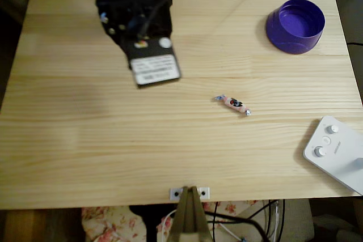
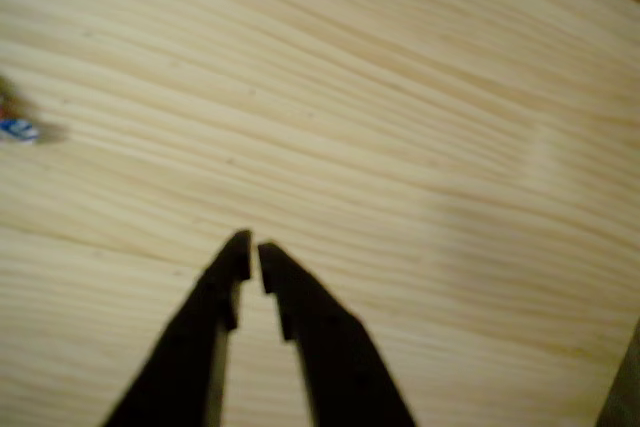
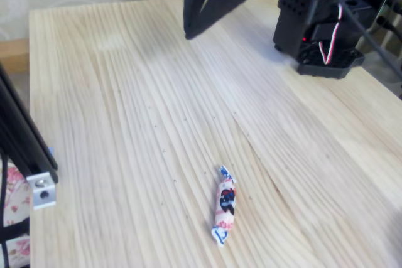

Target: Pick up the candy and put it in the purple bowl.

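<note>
The candy [image 1: 232, 104], a small pinkish-white wrapped sweet with dark markings and twisted ends, lies flat on the wooden table [image 1: 113, 140] right of centre. It also lies in the foreground of the fixed view [image 3: 224, 205] and blurred at the left edge of the wrist view [image 2: 14, 119]. The purple bowl [image 1: 290, 42] stands upright at the back right, with nothing in it. My black gripper [image 2: 252, 247] hovers over bare wood, its fingers almost touching and holding nothing. In the fixed view the gripper [image 3: 191, 29] hangs well behind the candy. The arm [image 1: 136, 21] sits at the back left.
A white box with knobs [image 1: 334, 151] lies at the table's right front edge. A camera bracket [image 1: 190, 192] is clamped at the middle of the front edge. The arm's base [image 3: 320, 26] and cables stand at the back.
</note>
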`<state>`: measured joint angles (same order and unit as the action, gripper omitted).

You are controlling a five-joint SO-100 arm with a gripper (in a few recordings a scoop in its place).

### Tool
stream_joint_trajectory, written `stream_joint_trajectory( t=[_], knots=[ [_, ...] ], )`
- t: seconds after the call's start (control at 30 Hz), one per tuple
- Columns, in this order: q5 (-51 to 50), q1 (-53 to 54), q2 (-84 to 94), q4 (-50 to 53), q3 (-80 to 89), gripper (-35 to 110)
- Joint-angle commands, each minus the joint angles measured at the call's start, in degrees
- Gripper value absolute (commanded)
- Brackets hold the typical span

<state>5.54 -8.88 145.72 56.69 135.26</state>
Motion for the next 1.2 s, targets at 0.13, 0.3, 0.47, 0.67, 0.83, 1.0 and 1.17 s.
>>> stream_joint_trajectory(
  t=[0.13, 0.3, 0.47, 0.67, 0.83, 1.0, 1.17],
  knots=[
    [10.63, -5.36, -12.13, 5.80, -16.17, -1],
    [12.74, -8.17, -16.70, 3.52, -16.79, -1],
    [11.78, -12.92, -21.09, -0.35, -18.02, -1],
    [11.16, -18.19, -29.62, -4.04, -23.99, -1],
    [10.11, -20.83, -34.72, -5.19, -28.92, -1],
    [8.00, -23.99, -37.79, -4.83, -31.82, 1],
    [5.80, -26.28, -39.20, -3.69, -32.17, 5]
  ],
)
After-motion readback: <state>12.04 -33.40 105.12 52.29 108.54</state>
